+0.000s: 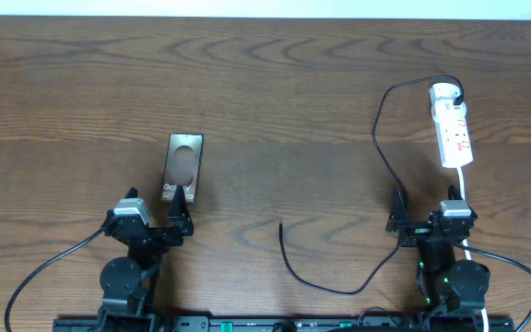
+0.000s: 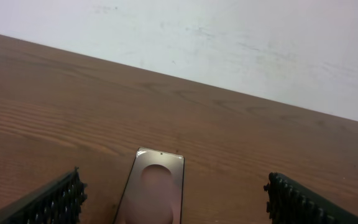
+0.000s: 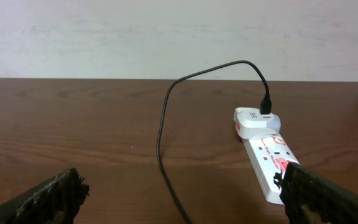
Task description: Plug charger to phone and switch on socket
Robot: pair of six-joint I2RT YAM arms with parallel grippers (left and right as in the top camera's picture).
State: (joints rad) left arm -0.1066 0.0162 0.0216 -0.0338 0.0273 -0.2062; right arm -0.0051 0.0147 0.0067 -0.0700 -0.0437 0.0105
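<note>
The phone (image 1: pixel 182 168) lies flat on the table, a dark bronze rectangle with white "Galaxy" lettering; it also shows in the left wrist view (image 2: pixel 156 193). My left gripper (image 1: pixel 155 210) is open just behind its near end, touching nothing. The socket (image 1: pixel 454 134) is a white power strip at the far right, also in the right wrist view (image 3: pixel 267 163). The charger's white adapter (image 1: pixel 444 93) sits in the strip's far end, and its black cable (image 1: pixel 383 157) loops down to a free connector tip (image 1: pixel 280 224). My right gripper (image 1: pixel 425 216) is open and empty, with the cable (image 3: pixel 161 155) between its fingers' span.
The strip's white cord (image 1: pixel 466 189) runs toward the right arm base. A pale wall (image 3: pixel 166 31) stands behind the table's far edge. Both arm bases sit at the near edge.
</note>
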